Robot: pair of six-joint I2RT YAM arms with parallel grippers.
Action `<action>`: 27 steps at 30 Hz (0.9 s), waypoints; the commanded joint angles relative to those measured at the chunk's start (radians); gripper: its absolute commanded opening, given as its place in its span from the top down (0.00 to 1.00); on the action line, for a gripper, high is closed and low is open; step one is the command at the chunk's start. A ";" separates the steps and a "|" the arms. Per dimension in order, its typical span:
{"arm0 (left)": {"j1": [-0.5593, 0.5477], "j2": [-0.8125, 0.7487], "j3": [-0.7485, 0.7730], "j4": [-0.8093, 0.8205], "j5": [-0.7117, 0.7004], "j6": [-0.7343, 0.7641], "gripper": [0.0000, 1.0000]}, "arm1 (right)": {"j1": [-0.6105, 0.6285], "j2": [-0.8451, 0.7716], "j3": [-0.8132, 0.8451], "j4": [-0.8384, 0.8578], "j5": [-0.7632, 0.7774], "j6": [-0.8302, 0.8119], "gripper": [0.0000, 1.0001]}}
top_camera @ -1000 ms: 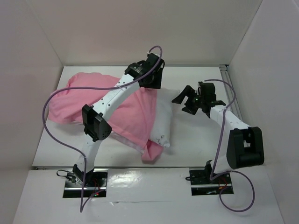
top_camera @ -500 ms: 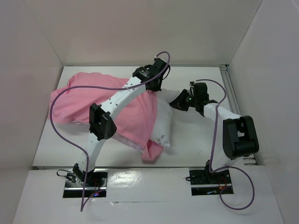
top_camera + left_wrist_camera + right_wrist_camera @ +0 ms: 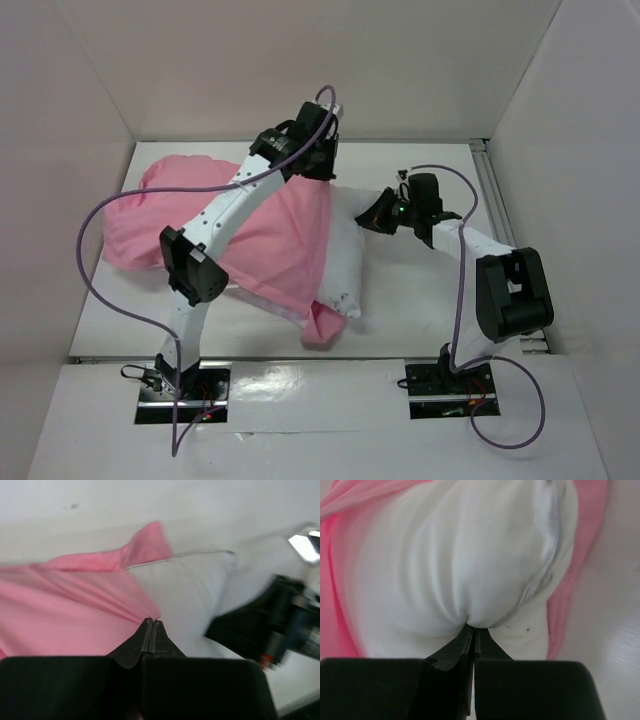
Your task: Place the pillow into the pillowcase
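Note:
The pink pillowcase (image 3: 200, 215) lies across the left and middle of the table, with the white pillow (image 3: 345, 260) sticking out of its right side. My left gripper (image 3: 318, 170) is at the pillowcase's far right edge. In the left wrist view it (image 3: 151, 622) is shut on the pink hem (image 3: 65, 615) where it meets the pillow (image 3: 185, 585). My right gripper (image 3: 372, 218) is at the pillow's right end. In the right wrist view it (image 3: 472, 626) is shut on a pinch of pillow fabric (image 3: 450, 555), and creases run to its tips. Pillowcase (image 3: 585, 555) shows on both sides.
White walls close in the table (image 3: 420, 300) at the back and on both sides. A metal rail (image 3: 495, 200) runs along the right edge. A purple cable (image 3: 100, 270) loops off the left arm. The right arm (image 3: 280, 615) shows dark and blurred in the left wrist view.
Both grippers went from open to shut. The right gripper moved left onto the pillow's end. The left gripper rose slightly at the pillowcase's edge, and the pink cloth moved with it.

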 commanded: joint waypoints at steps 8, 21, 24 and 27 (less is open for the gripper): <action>-0.068 -0.358 -0.080 0.320 0.646 -0.094 1.00 | 0.132 -0.226 0.264 -0.063 0.027 -0.001 1.00; 0.027 -0.271 -0.231 0.339 0.671 -0.140 1.00 | 0.284 -0.077 -0.017 0.364 -0.006 0.205 1.00; 0.036 -0.244 -0.176 0.317 0.692 -0.140 1.00 | 0.229 -0.180 0.070 0.263 0.003 0.170 1.00; 0.036 -0.244 -0.108 0.290 0.682 -0.140 1.00 | 0.198 -0.264 0.144 0.197 0.012 0.151 1.00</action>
